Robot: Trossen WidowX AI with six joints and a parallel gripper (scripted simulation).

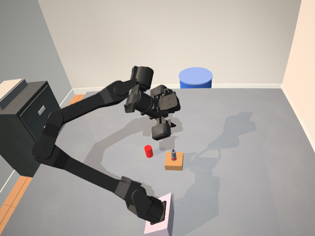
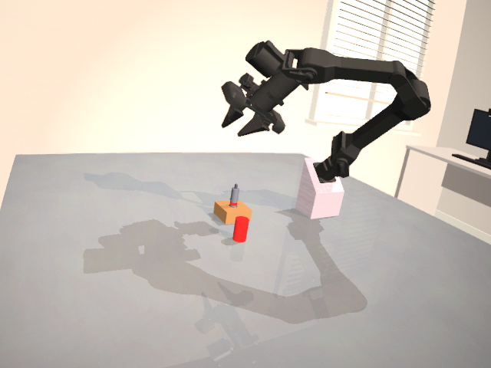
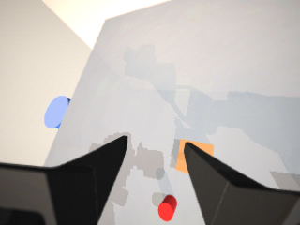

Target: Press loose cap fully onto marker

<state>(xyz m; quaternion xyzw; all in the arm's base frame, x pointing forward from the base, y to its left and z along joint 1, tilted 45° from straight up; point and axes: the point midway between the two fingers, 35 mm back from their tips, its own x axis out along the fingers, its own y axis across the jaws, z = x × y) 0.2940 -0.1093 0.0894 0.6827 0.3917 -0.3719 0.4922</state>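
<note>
Descending carelessly, your half-open, empty gripper [image 2: 238, 126] could topple the loose cap [image 2: 240, 228] beside the marker [image 2: 235, 195].

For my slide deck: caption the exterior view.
Open gripper high above the table, red cap loose beside holder block with uncapped marker.

Red cap [image 2: 239, 228], grey marker [image 2: 235, 195] with red band, orange holder block [image 2: 227, 211], black arm [image 2: 357, 75]
</note>
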